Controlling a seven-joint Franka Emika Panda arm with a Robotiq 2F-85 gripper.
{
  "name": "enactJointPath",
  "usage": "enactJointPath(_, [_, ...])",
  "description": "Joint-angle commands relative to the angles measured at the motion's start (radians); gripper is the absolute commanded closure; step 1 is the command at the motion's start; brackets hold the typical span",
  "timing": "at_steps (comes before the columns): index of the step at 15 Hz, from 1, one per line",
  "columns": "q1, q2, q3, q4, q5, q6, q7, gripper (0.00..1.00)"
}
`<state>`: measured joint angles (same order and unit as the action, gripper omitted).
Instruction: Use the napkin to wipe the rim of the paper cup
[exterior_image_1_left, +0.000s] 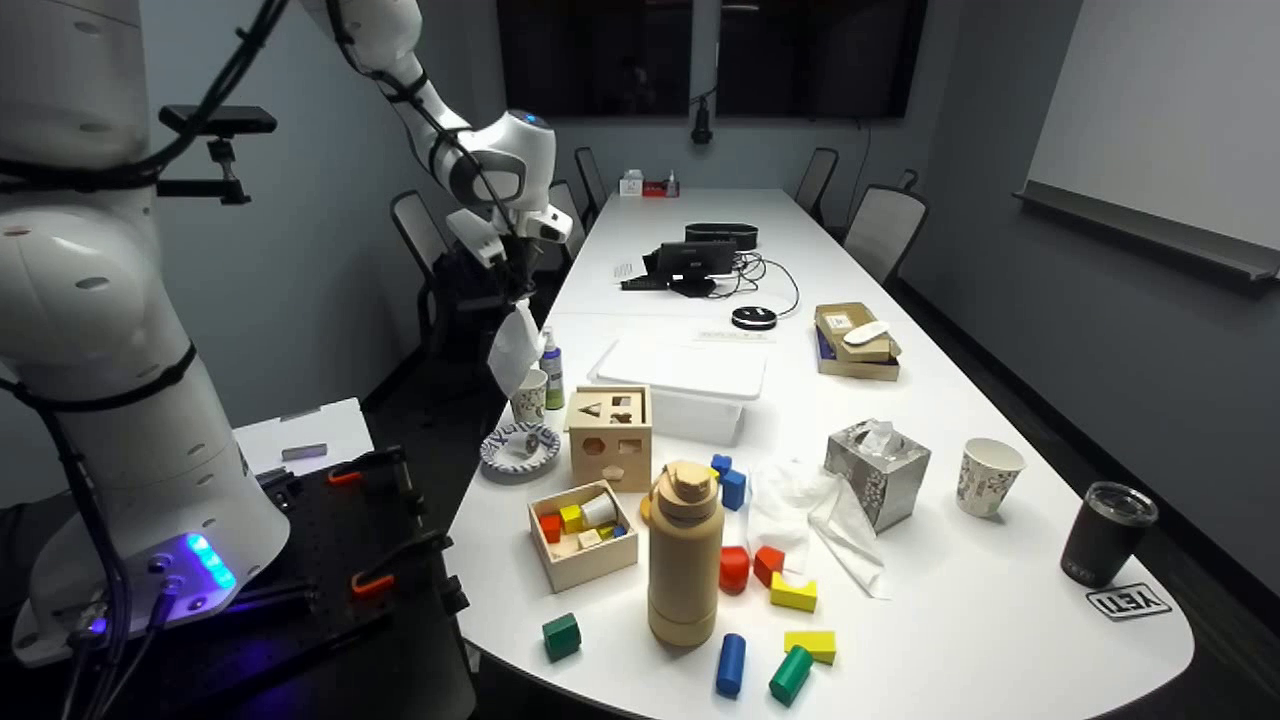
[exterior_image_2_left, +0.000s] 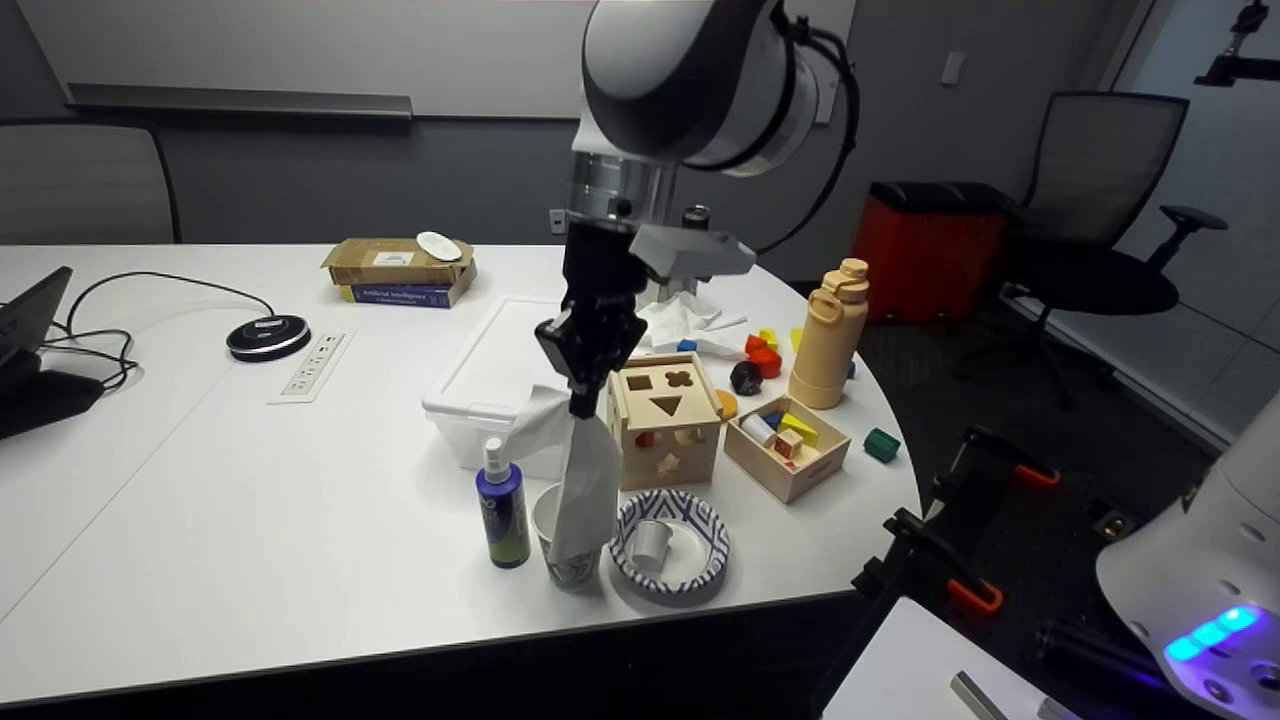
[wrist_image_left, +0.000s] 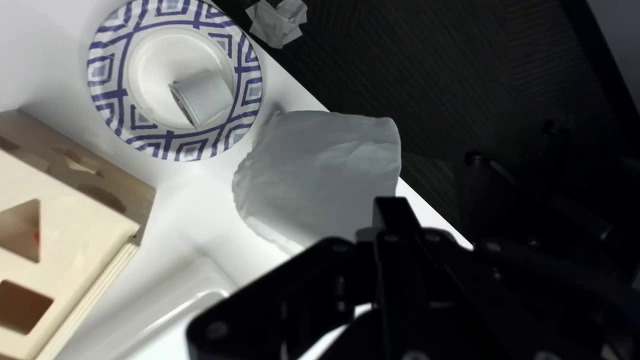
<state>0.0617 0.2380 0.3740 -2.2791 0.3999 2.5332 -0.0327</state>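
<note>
My gripper is shut on the white napkin, which hangs down in loose flaps. It also shows in an exterior view, with the gripper above the napkin. A white patterned paper cup stands upright at the table edge, directly below the napkin. In an exterior view the napkin covers part of the cup and its rim; I cannot tell if they touch. In the wrist view the napkin spreads beyond the fingertips and the cup is hidden. No blue mark is visible on the cup.
A patterned plate holding a small white cup lying on its side is beside the paper cup. A spray bottle, wooden shape box and plastic bin stand close by. Another patterned cup is farther off.
</note>
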Motion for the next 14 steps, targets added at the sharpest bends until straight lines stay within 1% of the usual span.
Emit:
enactJointPath(1, [0.004, -0.135, -0.092, -0.002, -0.007, -0.065, 0.010, 1.00])
enactJointPath(3, [-0.005, -0.152, -0.169, 0.026, -0.061, -0.020, 0.040, 1.00])
enactJointPath(5, [-0.029, -0.120, -0.249, 0.093, -0.110, 0.015, 0.062, 1.00])
enactJointPath(7, [-0.057, -0.057, -0.317, 0.178, -0.139, 0.059, 0.076, 1.00])
enactJointPath(9, [-0.090, 0.022, -0.366, 0.273, -0.129, 0.119, 0.076, 1.00])
enactJointPath(11, [-0.120, 0.119, -0.411, 0.375, -0.138, 0.174, 0.112, 1.00])
enactJointPath(13, [-0.130, 0.200, -0.470, 0.452, -0.180, 0.196, 0.196, 1.00])
enactJointPath(14, [-0.123, 0.240, -0.506, 0.488, -0.211, 0.201, 0.251, 1.00])
